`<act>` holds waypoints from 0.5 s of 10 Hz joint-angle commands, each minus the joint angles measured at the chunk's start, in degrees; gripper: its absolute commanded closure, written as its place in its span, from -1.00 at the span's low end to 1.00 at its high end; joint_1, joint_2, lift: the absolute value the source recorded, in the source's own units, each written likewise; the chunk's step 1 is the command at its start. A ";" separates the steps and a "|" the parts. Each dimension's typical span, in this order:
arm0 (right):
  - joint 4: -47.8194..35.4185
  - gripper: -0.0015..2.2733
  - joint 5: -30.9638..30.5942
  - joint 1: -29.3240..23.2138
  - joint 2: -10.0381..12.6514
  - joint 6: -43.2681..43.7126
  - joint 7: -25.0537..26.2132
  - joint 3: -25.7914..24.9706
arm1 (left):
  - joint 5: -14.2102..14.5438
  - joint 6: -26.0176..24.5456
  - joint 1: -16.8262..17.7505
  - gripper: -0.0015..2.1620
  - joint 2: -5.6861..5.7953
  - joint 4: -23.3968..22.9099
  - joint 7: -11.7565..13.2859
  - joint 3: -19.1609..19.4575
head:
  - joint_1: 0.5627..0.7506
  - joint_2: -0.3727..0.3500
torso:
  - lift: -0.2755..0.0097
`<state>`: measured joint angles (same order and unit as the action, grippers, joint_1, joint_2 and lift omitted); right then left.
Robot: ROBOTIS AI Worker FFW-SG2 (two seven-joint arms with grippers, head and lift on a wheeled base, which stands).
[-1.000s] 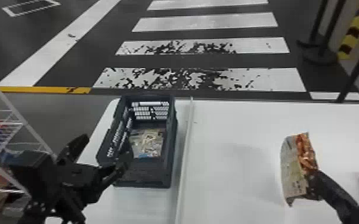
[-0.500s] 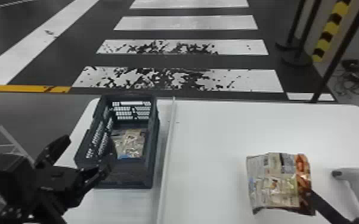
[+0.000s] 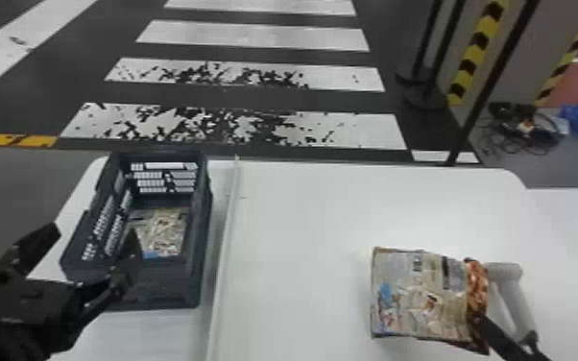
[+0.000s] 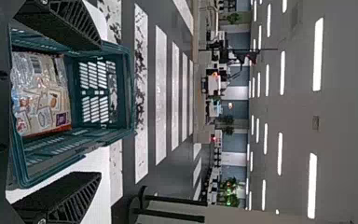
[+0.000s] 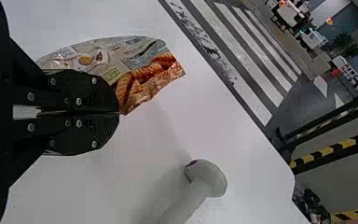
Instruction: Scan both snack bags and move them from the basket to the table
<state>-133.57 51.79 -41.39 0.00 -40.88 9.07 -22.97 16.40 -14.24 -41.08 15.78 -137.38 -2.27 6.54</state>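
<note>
Turning broadside, snack bag [image 3: 417, 295] in right fingers [image 3: 487, 326]

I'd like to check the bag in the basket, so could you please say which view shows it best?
The left wrist view: the bag lies close there, its printed face large inside the basket. The head view shows it smaller, with a finger of the left gripper partly in front.
</note>
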 commanded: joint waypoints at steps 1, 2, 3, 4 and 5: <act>1.29 -0.88 -1.78 0.96 0.05 0.49 -0.01 -0.33 | -0.06 0.04 -0.40 -0.97 0.13 -0.17 0.16 -0.04 | 0.41 -0.15 | 0.24; 1.73 -0.95 -2.30 1.22 0.05 0.13 0.07 -0.15 | -0.14 0.04 -0.58 -0.97 0.22 -0.26 0.25 -0.04 | 0.41 -0.20 | 0.24; 2.00 -0.95 -2.92 1.22 0.05 0.31 0.16 0.29 | -0.23 0.04 -0.66 -0.97 0.22 -0.35 0.25 -0.04 | 0.41 -0.21 | 0.24; 1.91 -0.95 -3.09 0.78 0.05 0.13 0.16 0.55 | -0.32 0.04 -0.66 -0.97 0.13 -0.44 0.25 -0.04 | 0.41 -0.22 | 0.24; 1.03 -0.94 -3.27 -0.45 0.05 0.13 -0.01 0.82 | -0.32 0.04 -0.75 -0.97 0.04 -0.44 0.16 -0.04 | 0.41 -0.22 | 0.24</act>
<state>-132.13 48.63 -41.24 0.00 -40.73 8.85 -22.32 16.10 -14.20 -41.76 15.91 -137.79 -2.04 6.50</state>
